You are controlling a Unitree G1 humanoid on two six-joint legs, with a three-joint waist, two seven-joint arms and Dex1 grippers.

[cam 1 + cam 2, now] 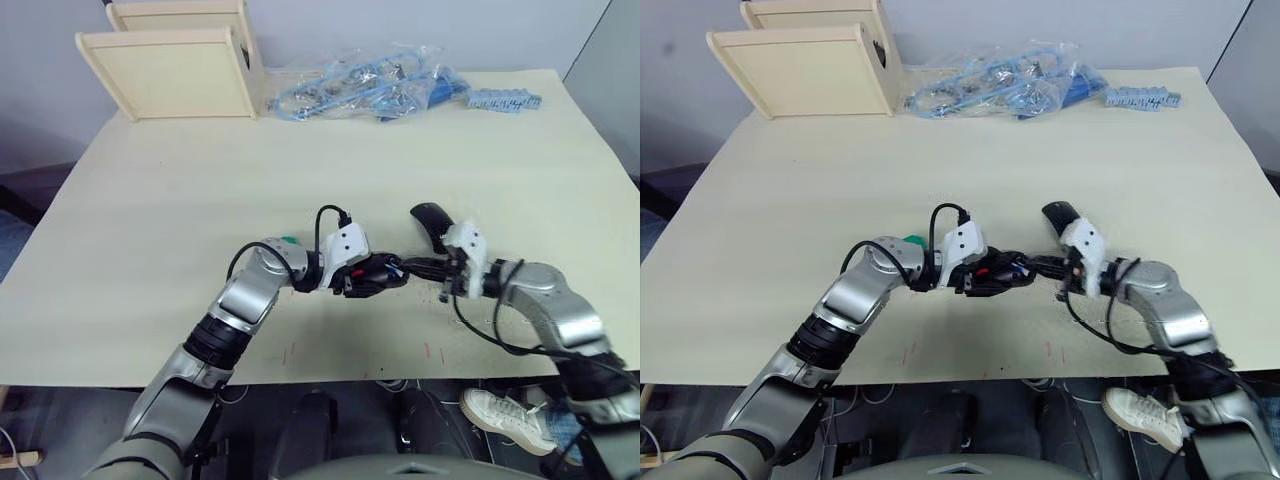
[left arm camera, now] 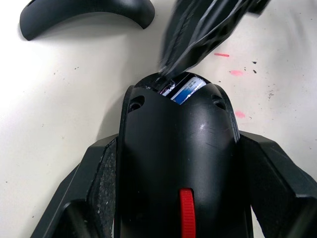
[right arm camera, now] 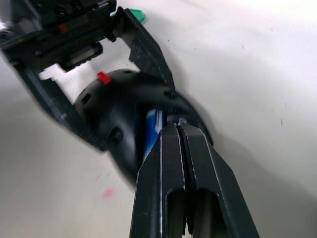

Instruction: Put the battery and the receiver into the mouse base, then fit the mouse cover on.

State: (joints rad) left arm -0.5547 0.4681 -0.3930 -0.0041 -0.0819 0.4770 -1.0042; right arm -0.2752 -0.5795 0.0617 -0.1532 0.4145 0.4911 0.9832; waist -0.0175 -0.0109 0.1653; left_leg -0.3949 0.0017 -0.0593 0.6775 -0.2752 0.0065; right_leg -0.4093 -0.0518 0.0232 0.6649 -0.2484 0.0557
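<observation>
L gripper (image 1: 372,276) clamps black oval mouse base w/ red wheel (image 2: 178,163). R gripper (image 3: 179,130), fingers pressed together, tips at base's open end beside blue cylindrical battery (image 2: 186,89) seated inside. Glossy black curved mouse cover (image 1: 431,222) on table just behind R gripper.

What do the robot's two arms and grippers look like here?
Both arms have silver-grey metallic shells with black joints. Each wrist carries a white block and looping black cables. The left gripper and right gripper have black, angular two-piece fingers.
</observation>
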